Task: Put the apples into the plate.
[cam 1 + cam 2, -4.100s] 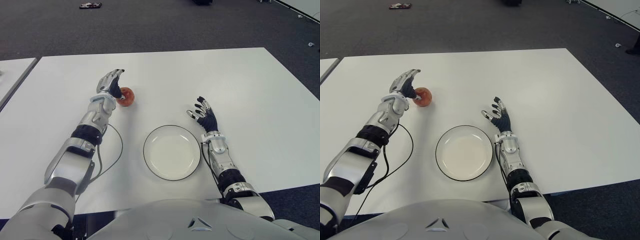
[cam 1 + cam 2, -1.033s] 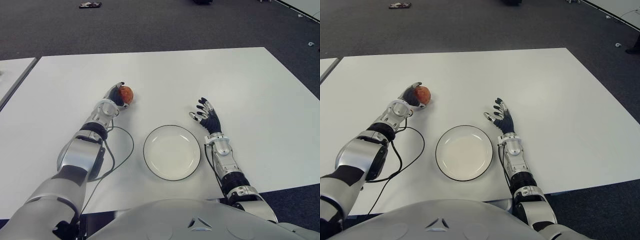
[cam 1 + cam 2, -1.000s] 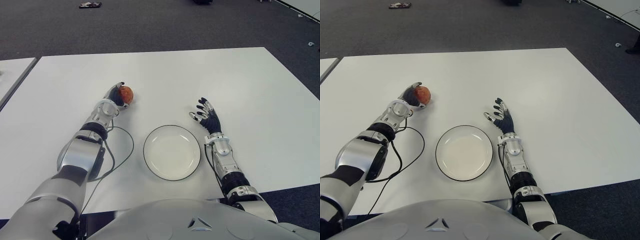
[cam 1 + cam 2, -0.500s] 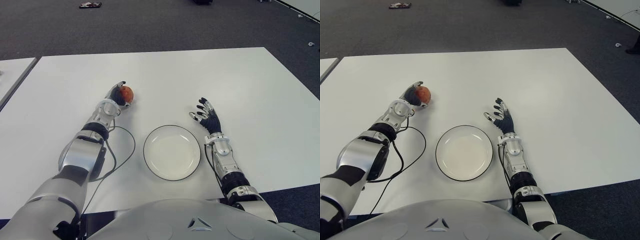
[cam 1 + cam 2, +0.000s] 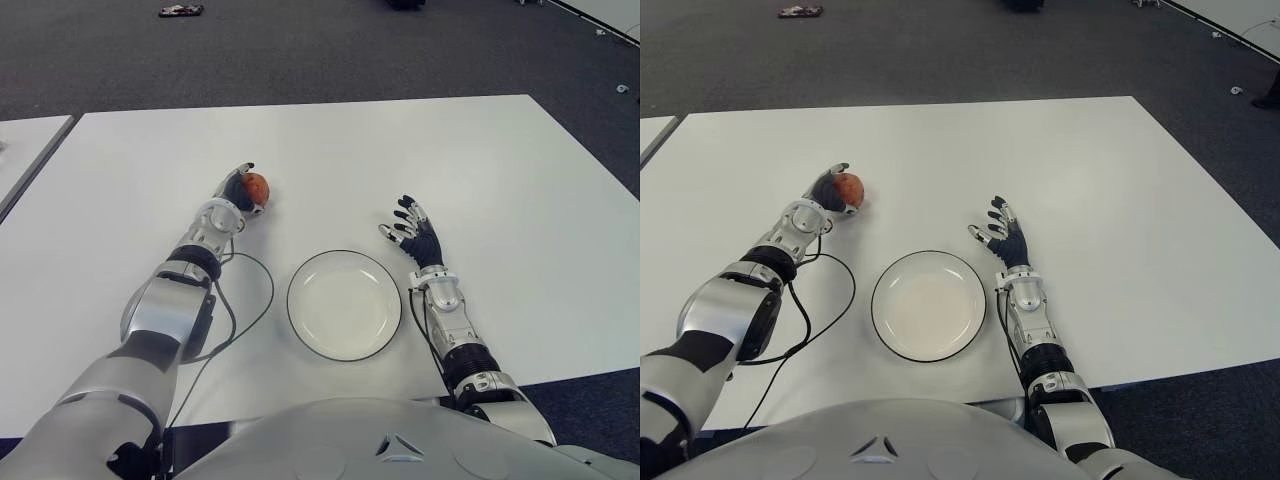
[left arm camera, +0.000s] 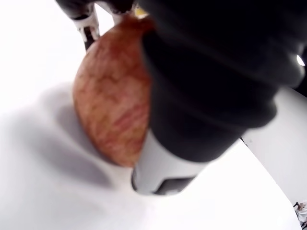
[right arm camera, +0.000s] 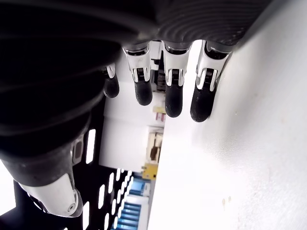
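The left hand is resting against a red apple, its fingers spread open beside the fruit on the white table, up and to the left of the plate. The right hand is hovering just to the right of the plate's far rim, its fingers spreading loosely and holding nothing. The plate is lying bare.

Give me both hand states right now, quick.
Left hand: open against the apple, far left of the plate.
Right hand: open, holding nothing, beside the plate's right.
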Controlling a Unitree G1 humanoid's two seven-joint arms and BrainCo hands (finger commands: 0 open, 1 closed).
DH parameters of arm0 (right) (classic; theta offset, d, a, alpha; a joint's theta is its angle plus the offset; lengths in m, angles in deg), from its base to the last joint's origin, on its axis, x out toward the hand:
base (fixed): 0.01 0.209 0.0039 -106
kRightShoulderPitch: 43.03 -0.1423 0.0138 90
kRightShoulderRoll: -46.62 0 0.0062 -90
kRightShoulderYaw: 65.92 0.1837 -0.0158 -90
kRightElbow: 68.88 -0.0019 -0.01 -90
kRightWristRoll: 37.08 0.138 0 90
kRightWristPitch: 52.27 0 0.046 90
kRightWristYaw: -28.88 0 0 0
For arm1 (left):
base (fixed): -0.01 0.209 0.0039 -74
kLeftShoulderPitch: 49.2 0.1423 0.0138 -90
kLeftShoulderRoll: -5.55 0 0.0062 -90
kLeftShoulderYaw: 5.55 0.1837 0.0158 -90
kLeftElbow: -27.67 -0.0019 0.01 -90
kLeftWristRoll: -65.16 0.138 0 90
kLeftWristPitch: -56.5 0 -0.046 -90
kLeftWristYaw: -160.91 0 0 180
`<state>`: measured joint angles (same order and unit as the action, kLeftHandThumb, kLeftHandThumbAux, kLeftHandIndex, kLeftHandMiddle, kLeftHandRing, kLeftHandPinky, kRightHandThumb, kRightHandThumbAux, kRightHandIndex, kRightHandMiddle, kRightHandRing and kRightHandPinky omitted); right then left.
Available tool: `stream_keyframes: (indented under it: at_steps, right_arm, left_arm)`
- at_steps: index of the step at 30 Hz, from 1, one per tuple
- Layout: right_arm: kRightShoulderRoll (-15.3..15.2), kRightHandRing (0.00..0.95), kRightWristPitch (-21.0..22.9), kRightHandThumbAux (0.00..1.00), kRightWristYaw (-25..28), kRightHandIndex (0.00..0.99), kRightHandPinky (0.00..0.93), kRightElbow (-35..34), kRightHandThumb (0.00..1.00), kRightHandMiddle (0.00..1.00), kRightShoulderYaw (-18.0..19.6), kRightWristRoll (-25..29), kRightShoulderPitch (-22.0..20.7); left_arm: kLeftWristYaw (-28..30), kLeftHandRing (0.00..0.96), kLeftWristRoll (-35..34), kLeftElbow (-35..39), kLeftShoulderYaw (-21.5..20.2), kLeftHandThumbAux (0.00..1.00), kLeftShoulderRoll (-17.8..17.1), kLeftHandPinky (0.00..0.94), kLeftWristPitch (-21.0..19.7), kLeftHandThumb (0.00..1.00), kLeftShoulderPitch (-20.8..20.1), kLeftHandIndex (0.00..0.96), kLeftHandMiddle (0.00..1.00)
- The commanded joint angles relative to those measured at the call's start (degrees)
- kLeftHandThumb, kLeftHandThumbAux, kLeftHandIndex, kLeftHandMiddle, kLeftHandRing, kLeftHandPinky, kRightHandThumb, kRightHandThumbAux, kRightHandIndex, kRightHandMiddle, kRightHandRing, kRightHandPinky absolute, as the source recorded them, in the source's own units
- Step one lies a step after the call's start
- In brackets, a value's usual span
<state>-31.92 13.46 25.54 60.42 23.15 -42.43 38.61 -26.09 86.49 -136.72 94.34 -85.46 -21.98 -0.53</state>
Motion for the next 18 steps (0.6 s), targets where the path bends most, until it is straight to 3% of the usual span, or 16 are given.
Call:
stream_keyframes:
  at_steps: [1, 3, 7, 13, 18]
  right_arm:
    - [-0.4, 0.144, 4.5, 0.731, 0.3, 0.039, 0.182, 3.5, 0.248, 0.116, 0.4, 0.1, 4.4]
    - [-0.4, 0.143, 4.5, 0.73, 0.4, 0.038, 0.183, 3.3, 0.249, 0.116, 0.5, 0.2, 4.5]
    - [-0.5, 0.145, 4.4, 0.73, 0.6, 0.04, 0.189, 3.1, 0.255, 0.117, 0.6, 0.3, 4.7]
    - [-0.7, 0.149, 4.3, 0.73, 0.9, 0.042, 0.191, 2.6, 0.259, 0.122, 0.7, 0.5, 5.1]
    - [-0.6, 0.159, 4.4, 0.734, 0.9, 0.049, 0.21, 2.3, 0.265, 0.128, 0.9, 0.4, 5.2]
  left_arm:
    - [-0.8, 0.0, 0.6, -1.4, 0.7, 0.396, 1.0, 0.0, -2.1, 0.079, 1.0, 0.0, 0.0]
    - [-1.7, 0.0, 1.1, -1.6, 1.2, 0.392, 1.1, 0.002, -2.6, 0.08, 1.2, 0.0, 0.0]
    - [-4.6, 0.021, 3.4, -1.9, 3.2, 0.37, 1.3, 0.102, -3.7, 0.094, 1.5, 0.0, 0.002]
    - [-10.3, 0.162, 7.8, -2.2, 7.4, 0.335, 1.6, 0.297, -4.0, 0.147, 2.3, 0.038, 0.098]
    - [-13.1, 0.341, 10.0, -2.5, 9.9, 0.341, 1.8, 0.467, -3.6, 0.257, 2.8, 0.216, 0.278]
